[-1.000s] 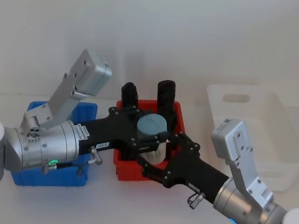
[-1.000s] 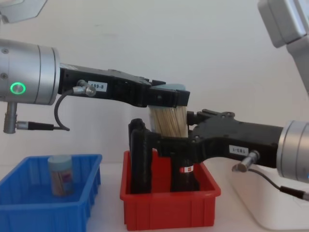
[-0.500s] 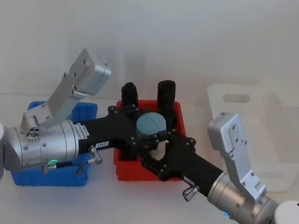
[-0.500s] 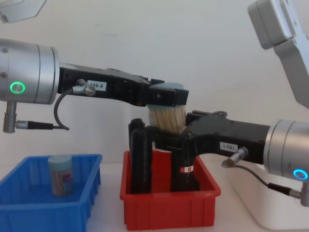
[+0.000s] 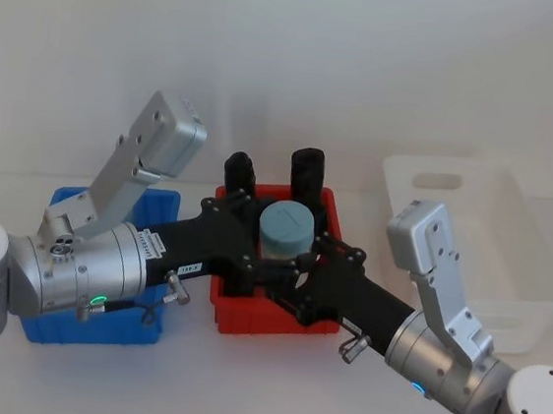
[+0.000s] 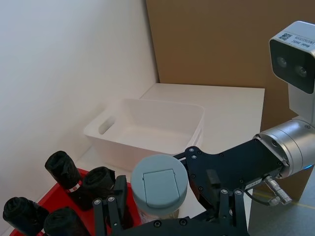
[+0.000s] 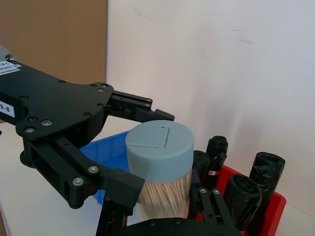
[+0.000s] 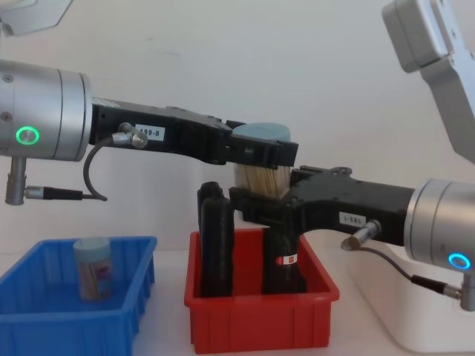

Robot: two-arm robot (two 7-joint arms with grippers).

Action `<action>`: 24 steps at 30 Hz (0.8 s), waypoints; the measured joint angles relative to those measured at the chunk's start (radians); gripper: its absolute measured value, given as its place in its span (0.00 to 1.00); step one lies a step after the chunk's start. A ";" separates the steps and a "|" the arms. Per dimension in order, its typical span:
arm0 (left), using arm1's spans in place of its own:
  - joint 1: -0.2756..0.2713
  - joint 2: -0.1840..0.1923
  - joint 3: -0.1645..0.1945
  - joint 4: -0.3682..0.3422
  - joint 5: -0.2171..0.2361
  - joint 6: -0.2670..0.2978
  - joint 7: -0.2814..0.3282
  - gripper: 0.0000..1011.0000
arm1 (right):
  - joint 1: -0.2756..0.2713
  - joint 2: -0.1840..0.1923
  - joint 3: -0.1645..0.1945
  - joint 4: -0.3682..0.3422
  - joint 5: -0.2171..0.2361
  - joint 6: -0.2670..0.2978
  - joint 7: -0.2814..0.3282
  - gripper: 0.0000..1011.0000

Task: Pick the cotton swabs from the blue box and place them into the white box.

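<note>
Overhead, the open left gripper (image 5: 277, 245) brackets a clear round tub of cotton swabs (image 5: 286, 228) under its pale blue lid, above the red bin (image 5: 264, 322), between blue box (image 5: 105, 332) and white box (image 5: 536, 234). From the chest, both arms reach in level; the right gripper (image 8: 256, 202) brackets the tub's base, holding it. A second tub (image 8: 93, 268) stands upright in the blue box.

My left wrist (image 8: 44, 111) is a silver cylinder with a green ring light, my right wrist (image 8: 445, 230) the same with a blue one, each topped by a pale grey camera box (image 5: 165, 136). The left gripper (image 8: 263, 153) and right gripper (image 8: 260, 205) are black, screw-studded, white-labelled, with a thin black cable (image 8: 84, 176) looping beneath each
</note>
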 joint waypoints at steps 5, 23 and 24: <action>0.000 0.000 0.000 0.000 0.000 0.000 0.000 0.99 | -0.003 0.006 0.004 -0.004 0.005 0.000 -0.014 0.63; 0.000 0.000 0.000 0.000 0.000 0.000 0.000 0.99 | -0.062 0.090 0.074 -0.052 0.089 0.002 -0.150 0.63; 0.000 0.000 0.000 0.000 0.000 0.000 0.000 0.99 | -0.064 0.095 0.079 -0.052 0.092 0.002 -0.156 0.63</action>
